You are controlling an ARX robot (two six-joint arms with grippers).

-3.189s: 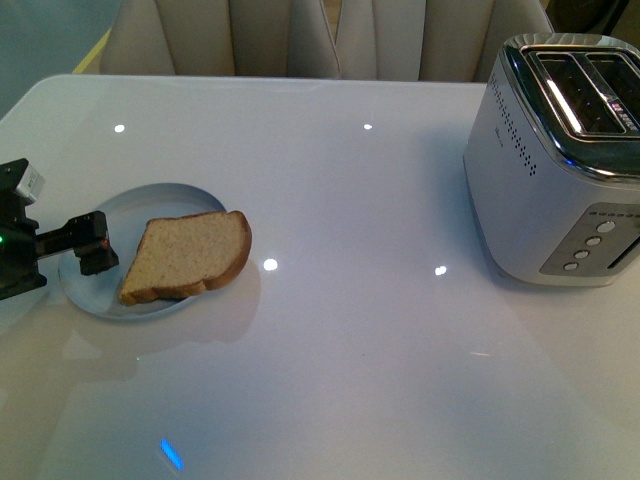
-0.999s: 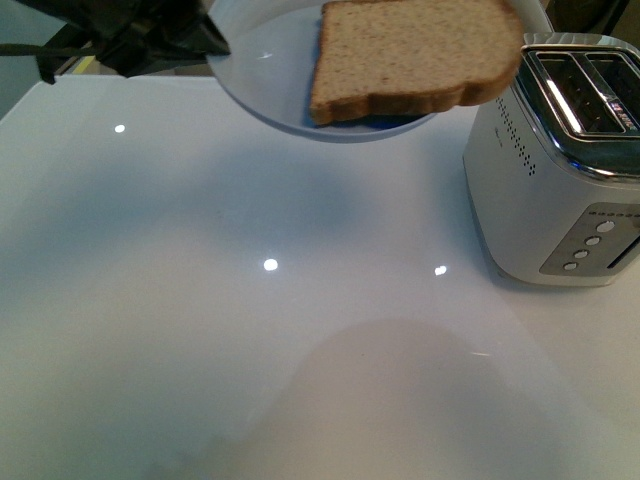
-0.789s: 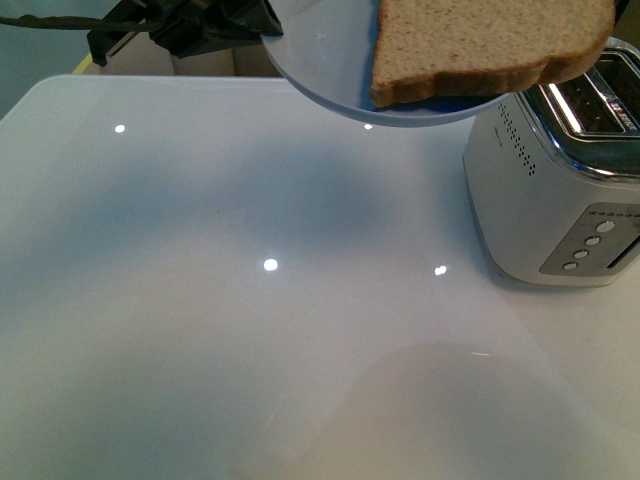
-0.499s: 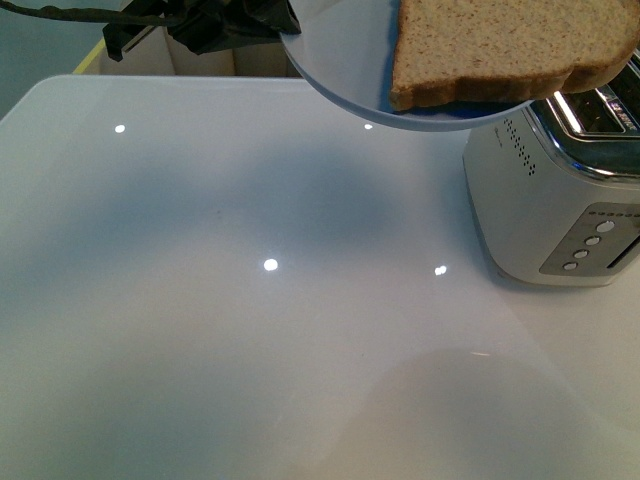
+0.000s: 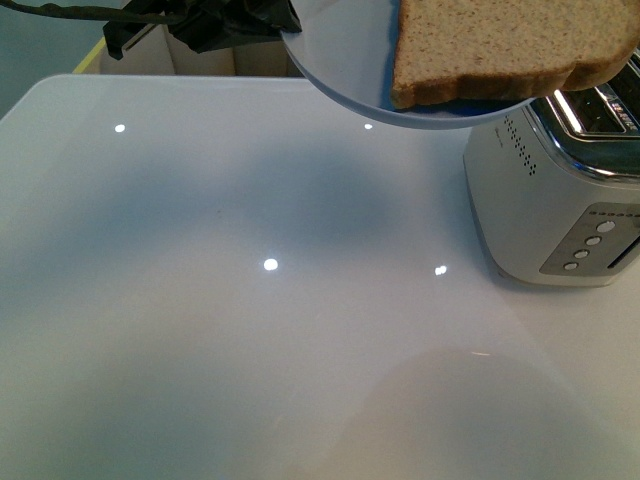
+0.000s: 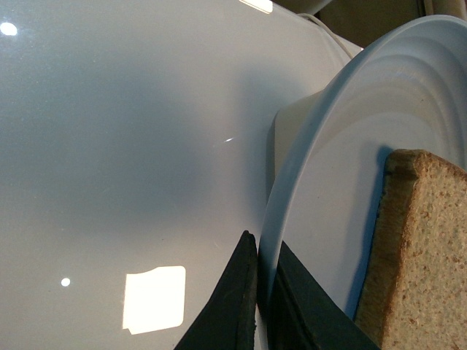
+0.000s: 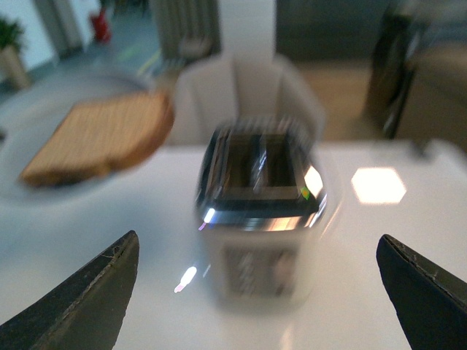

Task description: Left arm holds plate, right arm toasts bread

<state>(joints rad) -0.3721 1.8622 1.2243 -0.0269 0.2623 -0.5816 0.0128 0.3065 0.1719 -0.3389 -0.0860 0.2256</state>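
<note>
- Bread, one brown slice, lies on the plate, on the half away from the left gripper. Its crust overhangs the far rim in the front view.
- The left gripper pinches the plate's near rim, one dark finger against each face, and holds the plate raised well clear of the table.
- Beyond the plate's far edge, opposite the left gripper, stands the toaster. Plate and bread sit higher than its top and overlap it in the front view; how close they really are I cannot tell.
- The right gripper is spread wide with nothing between its fingers. Its view is blurred, but shows the toaster's two slots straight ahead and the bread off to the side.
- Progress, as I judge it: the holding half is done, with the plate lifted and presented beside the toaster. The right gripper has yet to take the slice, lower it into a slot and press the lever.
- Room to move: the right gripper's way to the slice seems to run left past the side of the toaster, so its chrome top edge is the one to mind.
- The overhanging crust looks like a free edge to grasp without touching the plate.
- With only a rim pinch holding the plate, a downward push on the slice could tip it.
</note>
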